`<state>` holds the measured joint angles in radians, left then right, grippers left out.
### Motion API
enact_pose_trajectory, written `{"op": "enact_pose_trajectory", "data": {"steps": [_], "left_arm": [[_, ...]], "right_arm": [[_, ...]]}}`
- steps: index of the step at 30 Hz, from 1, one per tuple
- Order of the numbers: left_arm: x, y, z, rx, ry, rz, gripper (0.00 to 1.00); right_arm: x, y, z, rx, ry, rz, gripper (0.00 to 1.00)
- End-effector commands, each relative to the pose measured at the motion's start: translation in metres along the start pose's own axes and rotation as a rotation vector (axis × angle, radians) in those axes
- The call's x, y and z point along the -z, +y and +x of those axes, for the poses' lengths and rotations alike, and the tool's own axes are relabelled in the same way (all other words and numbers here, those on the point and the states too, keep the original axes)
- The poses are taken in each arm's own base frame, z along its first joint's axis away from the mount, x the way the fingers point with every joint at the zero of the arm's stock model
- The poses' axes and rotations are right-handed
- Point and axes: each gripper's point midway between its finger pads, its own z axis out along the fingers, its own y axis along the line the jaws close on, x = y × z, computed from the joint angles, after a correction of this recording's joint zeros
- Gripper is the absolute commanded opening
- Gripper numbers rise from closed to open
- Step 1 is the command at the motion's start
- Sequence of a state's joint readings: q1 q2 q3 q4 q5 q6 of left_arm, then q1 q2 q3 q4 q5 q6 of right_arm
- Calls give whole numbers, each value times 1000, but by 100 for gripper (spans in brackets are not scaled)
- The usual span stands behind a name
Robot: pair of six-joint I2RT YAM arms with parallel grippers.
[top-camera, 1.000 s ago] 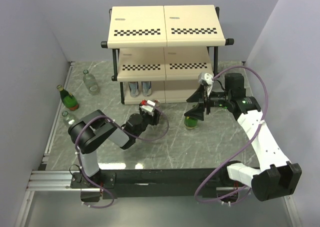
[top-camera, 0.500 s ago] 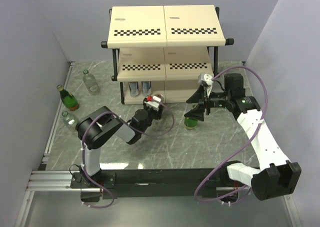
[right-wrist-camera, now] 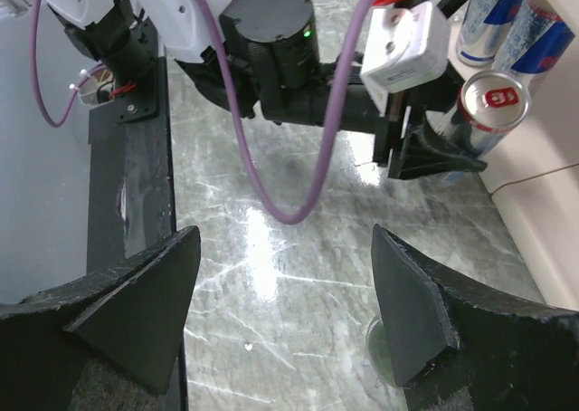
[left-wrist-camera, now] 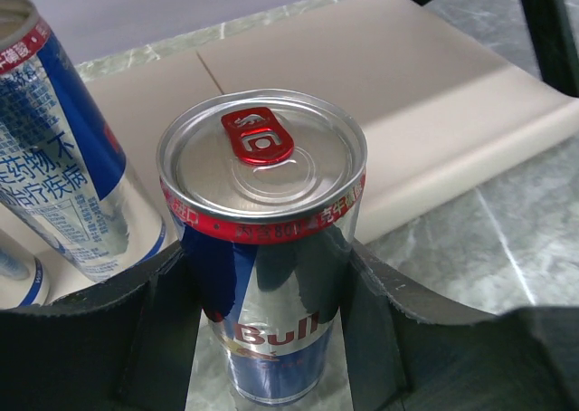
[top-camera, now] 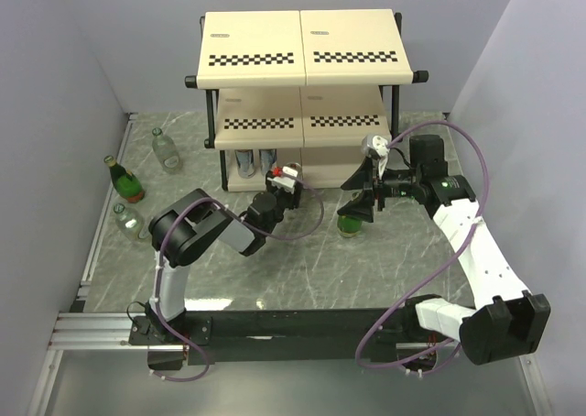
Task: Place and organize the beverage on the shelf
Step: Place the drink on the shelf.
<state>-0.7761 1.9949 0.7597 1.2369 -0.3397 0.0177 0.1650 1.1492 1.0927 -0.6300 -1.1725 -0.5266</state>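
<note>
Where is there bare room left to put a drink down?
Bare: the shelf's top board, the bottom board right of the two cans, and the table's near middle. Crowded: the bottom board's left end, and three bottles left of the shelf.

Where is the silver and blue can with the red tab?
In the left wrist view, the silver and blue can stands upright between the left fingers, at the front edge of the cream shelf's lowest board, beside similar cans.
</note>
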Motion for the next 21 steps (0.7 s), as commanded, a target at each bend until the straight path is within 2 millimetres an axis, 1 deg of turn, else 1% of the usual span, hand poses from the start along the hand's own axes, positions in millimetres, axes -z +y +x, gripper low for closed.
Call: {"op": "enact_pose_trajectory", "data": {"steps": [1, 3, 5, 11, 14, 16, 19, 21], "left_arm": [[12, 19, -166, 241, -638, -50, 0], [10, 20, -167, 242, -642, -56, 0], [9, 20, -171, 279, -656, -48, 0], [12, 21, -189, 279, -695, -41, 0], [8, 25, -192, 276, -706, -52, 0], [5, 26, -189, 281, -703, -58, 0], [2, 29, -190, 292, -710, -61, 0], [0, 32, -195, 290, -725, -68, 0]], "right_arm": [[2, 1, -9, 33, -17, -15, 82], [2, 1, -8, 29, -14, -17, 82], [2, 1, -8, 28, -13, -19, 82], [1, 0, -7, 26, -9, -18, 82], [1, 0, -6, 23, -8, -22, 82], [1, -1, -6, 23, -6, -20, 82], [1, -1, -6, 23, -6, -20, 82], [1, -2, -5, 23, -6, -19, 82]]}}
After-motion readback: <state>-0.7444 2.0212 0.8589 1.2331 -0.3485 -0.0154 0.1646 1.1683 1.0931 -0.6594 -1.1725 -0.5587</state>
